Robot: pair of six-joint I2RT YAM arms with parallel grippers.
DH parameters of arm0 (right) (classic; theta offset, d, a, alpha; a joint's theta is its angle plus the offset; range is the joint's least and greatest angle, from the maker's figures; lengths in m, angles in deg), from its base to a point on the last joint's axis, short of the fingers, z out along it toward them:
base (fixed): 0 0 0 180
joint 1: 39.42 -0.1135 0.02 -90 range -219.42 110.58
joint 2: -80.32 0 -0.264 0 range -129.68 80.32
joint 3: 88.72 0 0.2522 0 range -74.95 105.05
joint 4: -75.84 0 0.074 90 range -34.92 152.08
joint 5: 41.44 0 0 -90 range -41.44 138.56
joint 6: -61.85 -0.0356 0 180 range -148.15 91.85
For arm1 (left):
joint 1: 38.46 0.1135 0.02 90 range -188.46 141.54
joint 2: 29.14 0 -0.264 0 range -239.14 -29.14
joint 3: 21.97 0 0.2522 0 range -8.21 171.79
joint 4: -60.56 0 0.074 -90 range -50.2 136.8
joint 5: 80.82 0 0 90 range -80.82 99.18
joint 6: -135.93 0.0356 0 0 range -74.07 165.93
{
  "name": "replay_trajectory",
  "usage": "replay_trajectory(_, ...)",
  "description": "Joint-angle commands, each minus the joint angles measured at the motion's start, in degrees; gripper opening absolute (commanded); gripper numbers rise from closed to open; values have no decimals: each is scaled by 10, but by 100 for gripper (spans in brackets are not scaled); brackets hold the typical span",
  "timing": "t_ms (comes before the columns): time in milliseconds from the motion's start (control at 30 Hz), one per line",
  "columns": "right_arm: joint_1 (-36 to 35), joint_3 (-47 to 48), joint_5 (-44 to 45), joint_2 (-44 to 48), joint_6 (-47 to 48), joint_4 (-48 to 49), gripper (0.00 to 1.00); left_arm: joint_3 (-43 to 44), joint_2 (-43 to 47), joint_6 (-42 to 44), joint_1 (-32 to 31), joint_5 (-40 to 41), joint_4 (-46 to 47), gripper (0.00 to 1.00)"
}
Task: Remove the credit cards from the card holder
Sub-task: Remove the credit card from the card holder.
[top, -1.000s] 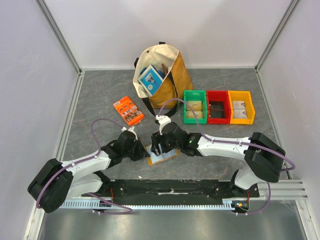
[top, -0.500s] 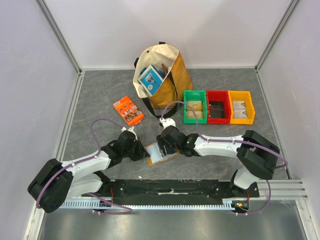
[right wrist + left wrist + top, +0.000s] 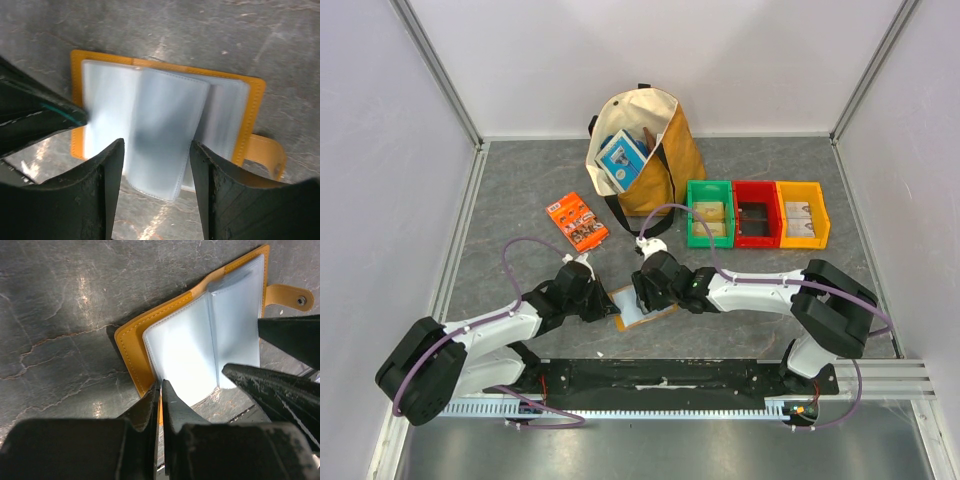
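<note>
Card holder (image 3: 131, 342) open on grey table (image 3: 520, 180), white walls (image 3: 650, 60); left fingers (image 3: 175, 407) pinch its cover, right fingers (image 3: 107, 180) apart.

Both arms reach low and inward, left tool (image 3: 161, 386) clamped tight, right tool (image 3: 156, 147) spread apart.

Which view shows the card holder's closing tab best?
Left wrist: the tab is sharp, its snap visible. Right wrist shows it blurred beside a finger; from the top it is too small to tell.
</note>
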Motion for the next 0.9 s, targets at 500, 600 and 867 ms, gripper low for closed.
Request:
replay_trajectory(500, -3, 23, -259, 18, 20, 115, 61, -30, 39, -48, -4, 40, 11, 14)
replay_trajectory(600, -2, 21, -205, 38, 31, 81, 62, -37, 92, -65, -5, 73, -21, 21)
replay_trajectory(867, 34, -6, -15, 84, 18, -4, 68, 0, 227, -44, -5, 134, -128, 35)
